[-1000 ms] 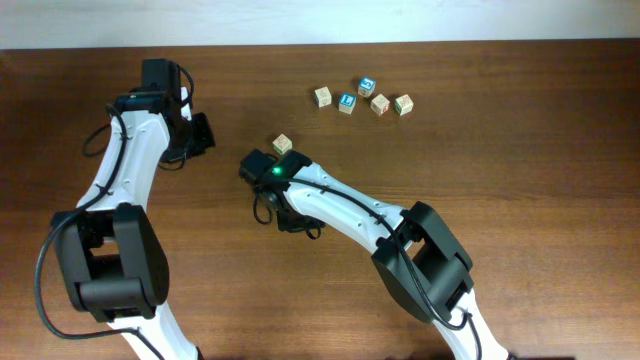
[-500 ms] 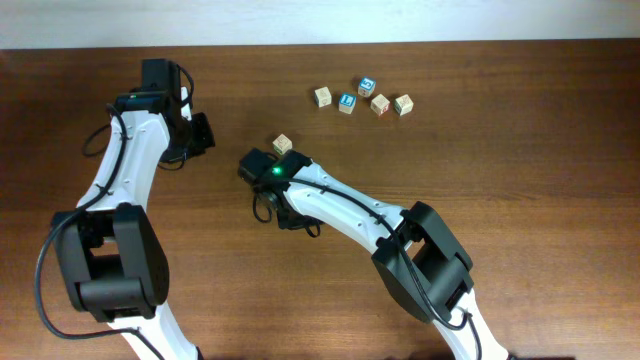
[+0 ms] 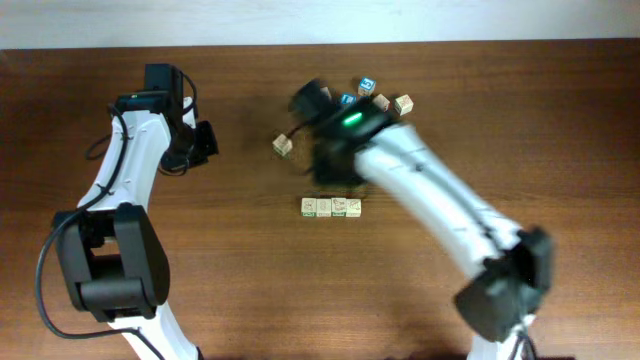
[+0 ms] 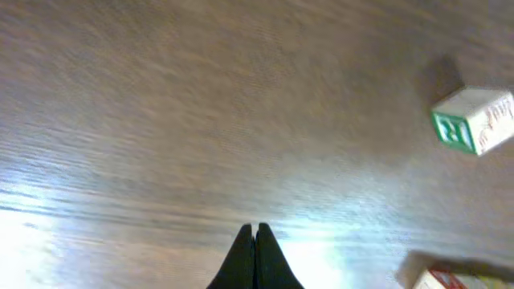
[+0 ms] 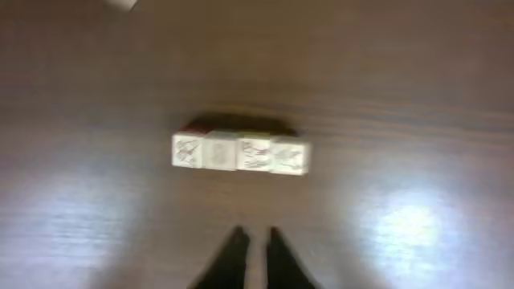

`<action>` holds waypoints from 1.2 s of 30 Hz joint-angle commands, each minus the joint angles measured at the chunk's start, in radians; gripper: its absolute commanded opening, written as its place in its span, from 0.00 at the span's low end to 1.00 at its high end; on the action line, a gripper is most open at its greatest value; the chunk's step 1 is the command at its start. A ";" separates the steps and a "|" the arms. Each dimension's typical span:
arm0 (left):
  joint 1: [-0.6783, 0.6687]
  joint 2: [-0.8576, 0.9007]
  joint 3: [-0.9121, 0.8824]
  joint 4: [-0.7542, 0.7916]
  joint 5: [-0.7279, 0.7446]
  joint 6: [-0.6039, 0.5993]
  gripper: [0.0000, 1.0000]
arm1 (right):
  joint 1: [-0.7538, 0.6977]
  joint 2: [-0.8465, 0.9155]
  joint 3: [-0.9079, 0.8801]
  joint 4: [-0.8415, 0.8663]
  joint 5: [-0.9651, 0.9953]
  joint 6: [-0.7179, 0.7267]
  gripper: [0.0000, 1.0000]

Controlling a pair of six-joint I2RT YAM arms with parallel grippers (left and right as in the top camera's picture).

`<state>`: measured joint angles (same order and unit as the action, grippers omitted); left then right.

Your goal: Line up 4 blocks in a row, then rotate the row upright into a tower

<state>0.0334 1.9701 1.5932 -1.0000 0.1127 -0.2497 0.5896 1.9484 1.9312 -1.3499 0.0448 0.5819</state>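
Observation:
Four beige blocks (image 3: pixel 330 207) lie side by side in a straight row at mid table; the right wrist view shows the row (image 5: pixel 239 152) with faint red and green prints on top. My right gripper (image 5: pixel 255 234) hangs raised above the table short of the row, shut, holding nothing. Its blurred arm (image 3: pixel 400 165) crosses the table just behind the row. My left gripper (image 3: pixel 205 140) hovers at the far left, shut and empty, its fingertips (image 4: pixel 257 229) pressed together over bare wood.
A lone beige cube (image 3: pixel 283 146) sits up-left of the row. Two blue-faced cubes (image 3: pixel 367 85) and three beige ones (image 3: pixel 403 104) cluster at the back. The left wrist view shows a green-printed cube (image 4: pixel 472 120) and a red-printed one (image 4: pixel 450 277) at right.
My right arm has swung up and to the right off the table's middle, uncovering the row of four blocks, and its jaws have closed. The left arm has barely shifted.

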 commanded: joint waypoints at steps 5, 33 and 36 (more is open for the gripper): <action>-0.166 0.001 -0.119 0.065 0.092 -0.053 0.00 | -0.277 0.016 -0.238 0.070 -0.359 -0.287 0.05; -0.360 0.094 -0.160 0.098 0.210 -0.069 0.00 | -0.412 0.021 -0.833 0.802 -0.774 -0.247 0.05; -0.360 0.094 -0.167 0.109 0.254 0.004 0.00 | -0.412 0.021 -0.833 0.804 -0.774 -0.247 0.05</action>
<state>-0.3248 2.0563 1.4376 -0.8989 0.3153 -0.3317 0.1719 1.9682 1.1057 -0.5503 -0.7380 0.3332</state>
